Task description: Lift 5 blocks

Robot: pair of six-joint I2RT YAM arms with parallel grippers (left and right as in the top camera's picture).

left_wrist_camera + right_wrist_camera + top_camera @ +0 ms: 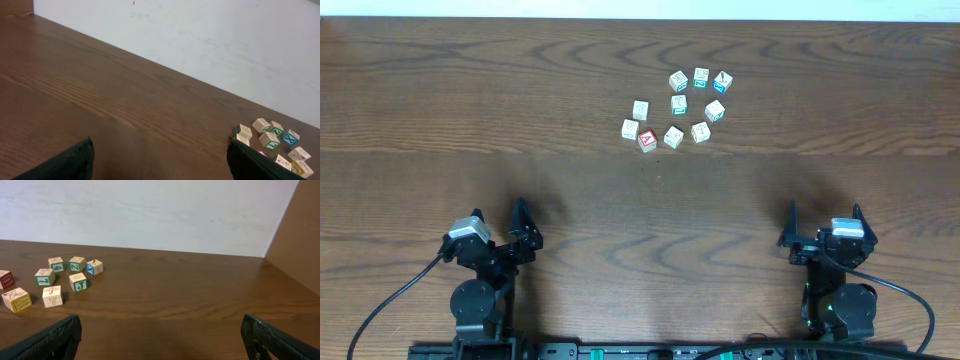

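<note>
Ten small lettered blocks [679, 103] are sitting in a loose cluster on the far middle part of the wooden table [440, 100], slightly right of centre. None are touching either arm. One cube with a red face [647, 140] is lying at the near edge of the group, just beside its pale neighbours. The rest are showing cream faces with green, blue or yellow borders.

Both arms are resting at the near edge, well apart from the cluster. The left gripper [527, 225] is standing wide open and holding nothing; in its wrist view its black fingers [75, 161] are framing bare wood, with the blocks [270, 140] off to the lower right. The right gripper [825, 214] is also gaping wide and empty. Its wrist camera is showing the blocks [79, 282] at the left, below a white wall [150, 210].
</note>
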